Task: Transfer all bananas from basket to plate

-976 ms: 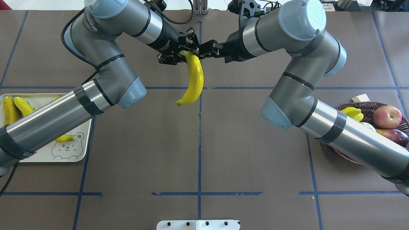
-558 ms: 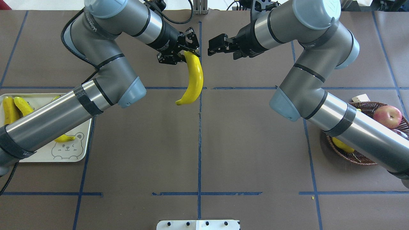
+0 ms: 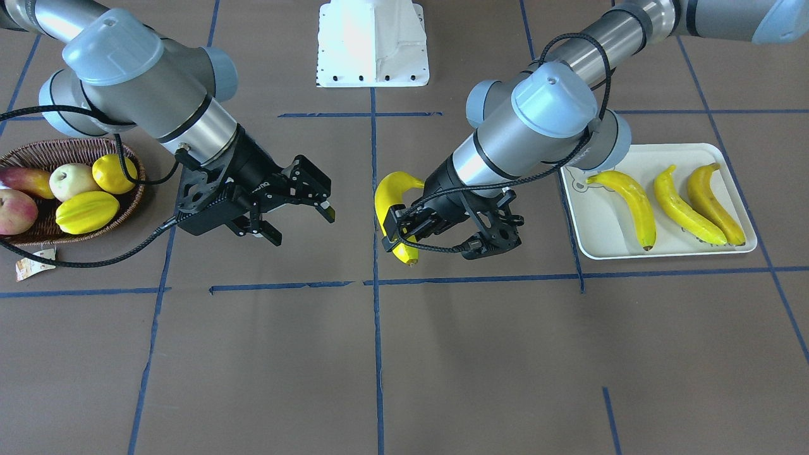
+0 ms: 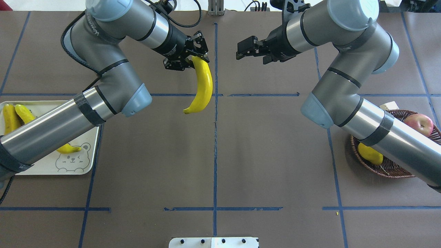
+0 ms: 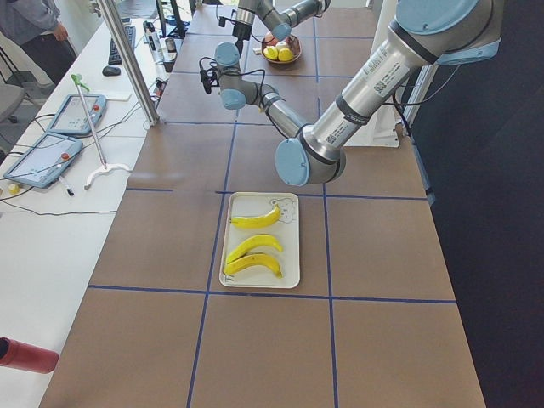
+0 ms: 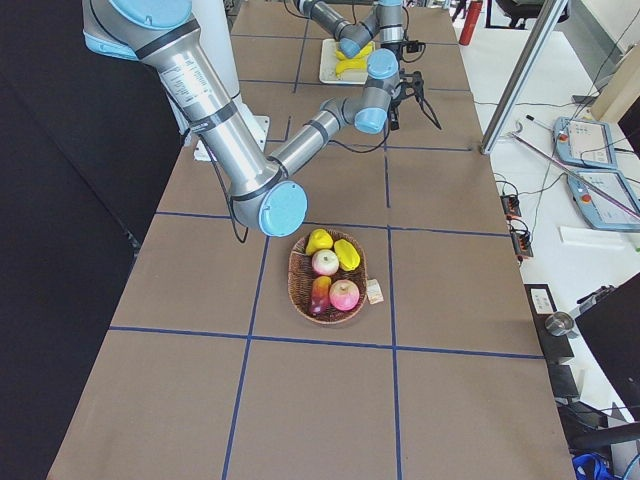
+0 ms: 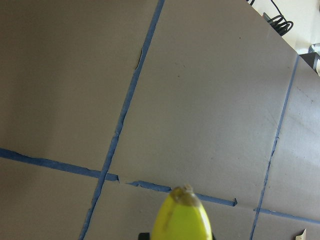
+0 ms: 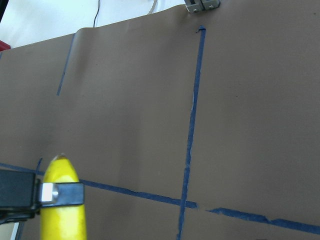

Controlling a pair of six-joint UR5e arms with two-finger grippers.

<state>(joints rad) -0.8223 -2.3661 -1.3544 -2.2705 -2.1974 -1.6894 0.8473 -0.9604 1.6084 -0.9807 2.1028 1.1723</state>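
Note:
My left gripper [image 4: 194, 57] is shut on the top end of one yellow banana [image 4: 204, 86], which hangs above the table's far middle. It also shows in the front view [image 3: 387, 193] and as a tip in the left wrist view [image 7: 182, 220]. My right gripper [image 4: 240, 51] is open and empty, a short way to the banana's right. Three bananas [image 3: 686, 205] lie side by side on the cream plate [image 3: 607, 243]. The wicker basket [image 3: 69, 151] holds no banana that I can see.
The basket holds apples [image 3: 16, 212], a starfruit [image 3: 87, 212], a lemon-like fruit [image 3: 114, 174] and a reddish fruit. My left arm covers part of the plate [image 4: 51, 165] from overhead. A white base plate [image 3: 373, 44] sits at the robot's side.
My right gripper has drawn back to the right. My left gripper keeps the banana and has shifted slightly left.

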